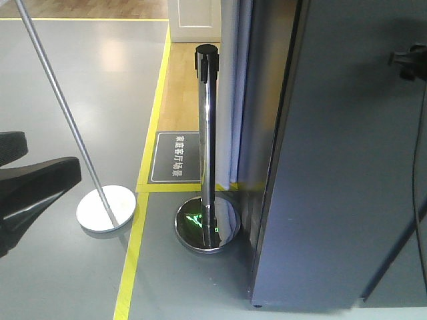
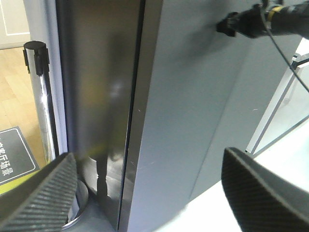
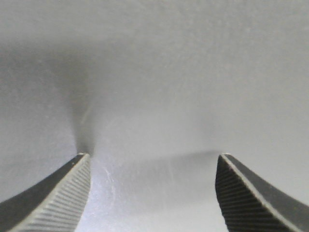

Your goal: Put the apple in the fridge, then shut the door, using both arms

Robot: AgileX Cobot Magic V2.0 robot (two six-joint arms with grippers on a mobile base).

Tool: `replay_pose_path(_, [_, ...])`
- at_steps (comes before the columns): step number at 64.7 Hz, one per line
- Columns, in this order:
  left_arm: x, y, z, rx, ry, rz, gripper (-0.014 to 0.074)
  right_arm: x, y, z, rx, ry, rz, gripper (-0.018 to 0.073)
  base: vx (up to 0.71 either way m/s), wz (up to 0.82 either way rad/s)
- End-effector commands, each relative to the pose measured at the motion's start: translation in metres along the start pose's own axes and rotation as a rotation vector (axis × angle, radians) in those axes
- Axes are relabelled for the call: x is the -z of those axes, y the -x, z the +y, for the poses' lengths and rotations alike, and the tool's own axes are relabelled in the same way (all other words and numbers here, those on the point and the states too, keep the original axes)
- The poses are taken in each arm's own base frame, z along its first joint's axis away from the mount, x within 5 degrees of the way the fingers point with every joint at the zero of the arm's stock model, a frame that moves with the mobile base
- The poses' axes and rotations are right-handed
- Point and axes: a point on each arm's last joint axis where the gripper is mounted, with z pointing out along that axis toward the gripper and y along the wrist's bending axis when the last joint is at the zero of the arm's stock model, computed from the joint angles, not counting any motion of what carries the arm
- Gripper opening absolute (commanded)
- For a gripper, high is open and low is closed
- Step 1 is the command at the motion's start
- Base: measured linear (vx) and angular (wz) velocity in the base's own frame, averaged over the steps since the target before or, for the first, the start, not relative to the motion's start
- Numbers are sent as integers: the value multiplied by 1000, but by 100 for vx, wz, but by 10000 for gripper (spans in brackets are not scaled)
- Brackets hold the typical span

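The fridge (image 1: 273,133) stands at the right, and the dark grey outer face of its door (image 1: 347,167) fills most of that side. My right gripper (image 3: 152,159) is open, both fingertips right up against the plain grey door face (image 3: 154,72). The front view has it at the top right (image 1: 408,61), and the left wrist view shows it on the door (image 2: 231,24). My left gripper (image 2: 149,153) is open and empty, hanging back from the door (image 2: 193,96) and the fridge's shiny side (image 2: 96,87). The apple is out of view.
A chrome stanchion (image 1: 208,147) with a round base (image 1: 207,227) stands just left of the fridge. A slanted pole on a white disc base (image 1: 107,208) is further left. Yellow floor tape (image 1: 137,253) and a dark floor sign (image 1: 175,157) mark the ground.
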Motion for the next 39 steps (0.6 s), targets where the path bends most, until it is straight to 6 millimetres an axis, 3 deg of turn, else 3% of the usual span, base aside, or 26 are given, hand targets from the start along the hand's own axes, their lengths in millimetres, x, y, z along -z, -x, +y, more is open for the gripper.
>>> replay_pose_path(1, [4,13,-3,22,-17,-91,580,-15,33,16,-58,158,-192,528,-1,-1])
replay_pose_path(21, [4,12,-3,22,-17,-85,580,-55,30,22,-132,178,-196,528,-1,-3])
replay_pose_path(30, [4,12,-3,22,-17,-84,580,-55,29,21,-129,166,-185,528,-2,-5])
replay_pose_path(39, [4,12,-3,22,-17,-83,580,-41,36,16,-135,97,-148,528,0,-2])
